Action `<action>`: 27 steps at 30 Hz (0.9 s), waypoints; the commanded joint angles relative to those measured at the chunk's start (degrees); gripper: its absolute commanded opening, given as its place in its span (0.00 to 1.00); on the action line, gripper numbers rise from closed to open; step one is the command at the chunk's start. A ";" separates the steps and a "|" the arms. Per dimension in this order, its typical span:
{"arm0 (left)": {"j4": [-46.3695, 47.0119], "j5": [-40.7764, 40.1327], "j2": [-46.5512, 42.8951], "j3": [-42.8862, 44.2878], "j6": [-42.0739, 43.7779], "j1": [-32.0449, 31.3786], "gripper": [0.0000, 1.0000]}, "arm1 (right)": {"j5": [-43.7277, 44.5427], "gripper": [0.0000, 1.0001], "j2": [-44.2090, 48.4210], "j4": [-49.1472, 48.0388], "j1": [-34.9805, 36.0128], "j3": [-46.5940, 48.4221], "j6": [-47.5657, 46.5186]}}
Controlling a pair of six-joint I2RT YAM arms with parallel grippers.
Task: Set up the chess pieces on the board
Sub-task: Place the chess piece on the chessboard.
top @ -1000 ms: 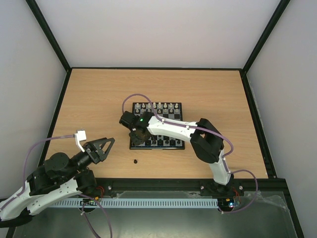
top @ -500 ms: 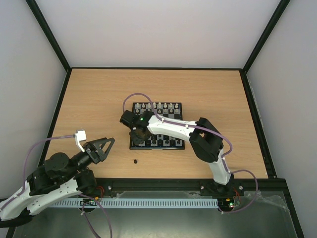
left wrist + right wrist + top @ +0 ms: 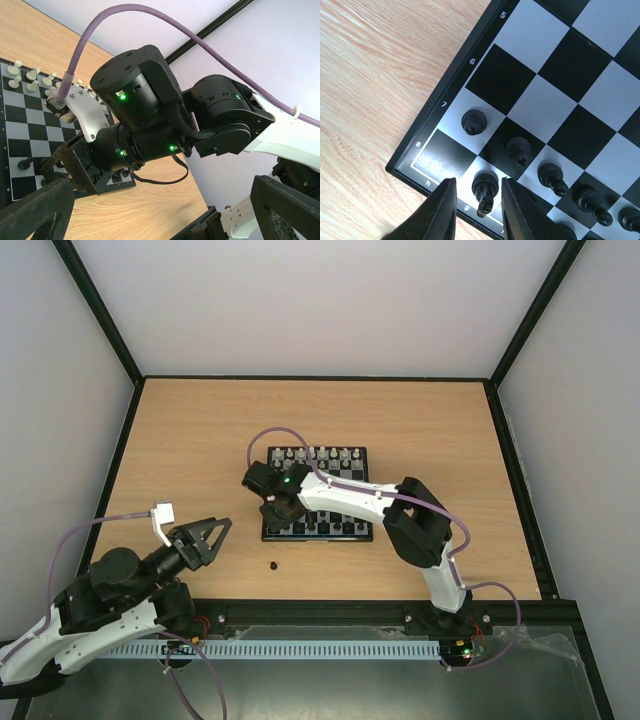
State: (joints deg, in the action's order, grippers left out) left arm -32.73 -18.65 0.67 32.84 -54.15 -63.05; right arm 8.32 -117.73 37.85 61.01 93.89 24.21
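R arm (image 3: 340, 498) barely moved since prior frame, still at board (image 3: 445, 95) near-left corner. R jaws slightly open; dark piece (image 3: 485, 192) upright betw. them, touching neither. L jaws wide open.

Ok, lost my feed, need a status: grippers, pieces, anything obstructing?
Left gripper open, clear of board. Right gripper parted around dark piece on board edge. One stray piece on table.
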 commanded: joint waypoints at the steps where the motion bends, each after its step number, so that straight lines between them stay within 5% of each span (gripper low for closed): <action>1: 0.04 -0.32 -0.94 1.00 0.89 0.01 0.99 | -1.15 0.28 4.20 0.83 -0.27 -1.41 -0.66; 6: 0.05 -0.50 -0.78 0.95 0.93 -0.03 0.99 | -1.66 0.36 9.97 0.38 -0.25 -4.43 -0.16; 14: -0.26 0.59 4.09 1.89 1.12 0.01 0.99 | -1.00 0.64 26.22 -4.06 -0.30 -17.85 2.41; 27: -4.70 5.73 31.38 6.26 2.99 0.00 0.99 | -1.31 0.72 42.90 -8.97 -0.59 -34.23 6.81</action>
State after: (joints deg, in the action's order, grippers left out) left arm -33.21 -15.33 24.01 35.42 -52.84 -63.05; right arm 6.90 -79.83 29.82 60.71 63.40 28.82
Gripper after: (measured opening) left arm 0.994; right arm 0.718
